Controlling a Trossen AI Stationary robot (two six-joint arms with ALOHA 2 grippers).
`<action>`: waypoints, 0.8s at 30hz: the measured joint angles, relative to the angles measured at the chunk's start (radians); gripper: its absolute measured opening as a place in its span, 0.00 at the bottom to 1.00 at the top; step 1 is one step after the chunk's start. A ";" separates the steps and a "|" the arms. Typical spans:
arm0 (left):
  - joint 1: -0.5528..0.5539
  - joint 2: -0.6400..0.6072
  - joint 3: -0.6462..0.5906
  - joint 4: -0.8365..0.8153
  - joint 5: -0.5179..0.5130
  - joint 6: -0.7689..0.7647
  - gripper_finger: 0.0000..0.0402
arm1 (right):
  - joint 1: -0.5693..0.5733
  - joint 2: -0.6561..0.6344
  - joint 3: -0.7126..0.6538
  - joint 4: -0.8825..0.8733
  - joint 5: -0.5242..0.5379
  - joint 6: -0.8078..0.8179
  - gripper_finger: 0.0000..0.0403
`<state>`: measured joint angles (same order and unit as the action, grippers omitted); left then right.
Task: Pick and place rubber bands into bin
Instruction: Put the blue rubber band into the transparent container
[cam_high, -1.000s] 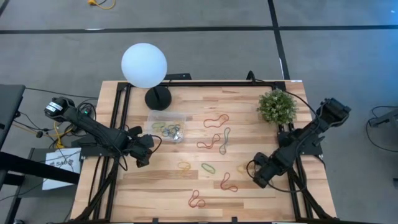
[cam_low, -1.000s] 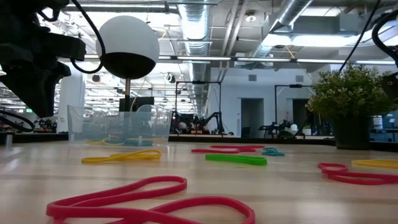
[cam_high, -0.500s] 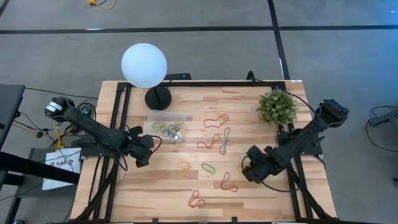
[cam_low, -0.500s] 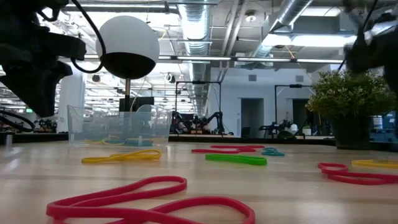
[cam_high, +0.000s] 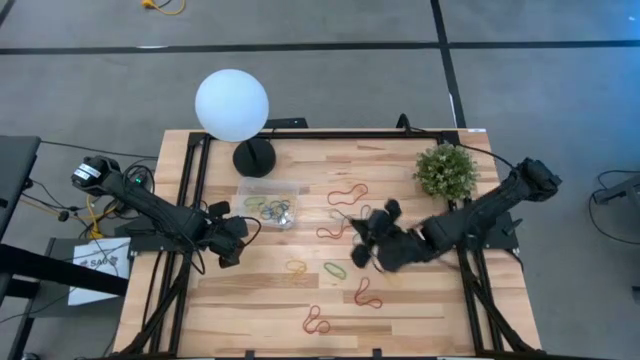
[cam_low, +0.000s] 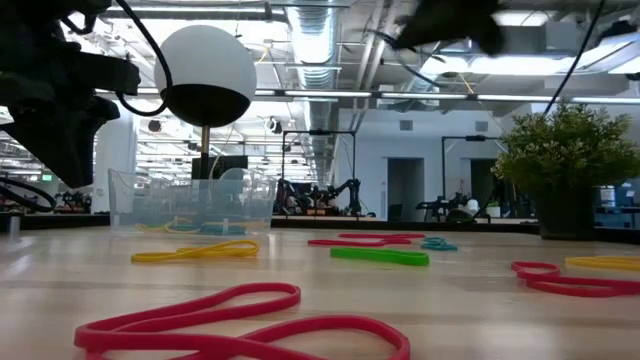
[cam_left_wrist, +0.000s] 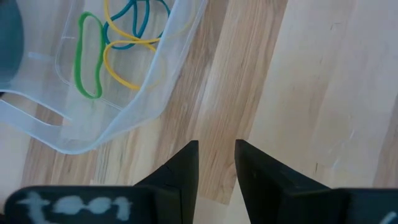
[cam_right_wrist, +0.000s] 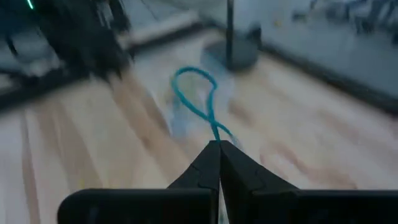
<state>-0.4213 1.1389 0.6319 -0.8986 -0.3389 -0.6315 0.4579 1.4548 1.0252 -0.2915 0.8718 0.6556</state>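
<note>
Several rubber bands lie flat on the wood: red (cam_high: 347, 194), red (cam_high: 333, 230), yellow (cam_high: 296, 267), green (cam_high: 335, 270), red (cam_high: 366, 295), red (cam_high: 316, 320). The clear bin (cam_high: 268, 200) stands near the lamp's base and holds green, yellow and teal bands (cam_left_wrist: 118, 37). My right gripper (cam_high: 358, 245) is over the table's middle, raised well above the wood (cam_low: 440, 20) and shut on a teal band (cam_right_wrist: 196, 93). My left gripper (cam_high: 228, 250) waits near the bin's near-left corner, its fingers (cam_left_wrist: 216, 168) a little apart over bare wood. My right gripper pinches the teal rubber band between its two shut fingertips by one end of the loop (cam_right_wrist: 214, 134). The rest of the loop sticks out past the fingertips, lifted clear of the table. The fingers point toward the bin and the lamp's base.
A white globe lamp (cam_high: 232, 103) on a black round base (cam_high: 254, 156) stands at the far left, just behind the bin. A small potted plant (cam_high: 445, 170) sits at the far right. Bare wood stretches between the bin and the left gripper.
My right gripper has swept quickly from the table's near-right corner toward the middle and the bin, passing over the scattered bands; in the low view it now shows high above the table. The left arm has kept still.
</note>
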 joint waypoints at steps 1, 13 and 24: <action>0.000 0.000 0.000 0.000 0.000 0.000 0.24 | -0.029 0.011 0.000 0.082 -0.004 -0.067 0.00; 0.000 0.000 0.000 0.000 0.000 0.000 0.24 | -0.367 0.393 0.084 0.889 -0.407 -0.480 0.00; 0.000 0.000 0.000 0.001 0.013 -0.019 0.24 | -0.441 0.724 0.565 0.351 -0.512 -0.507 0.00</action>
<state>-0.4213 1.1389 0.6319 -0.8971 -0.3262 -0.6506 0.0167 2.1789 1.5903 0.0594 0.3599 0.1487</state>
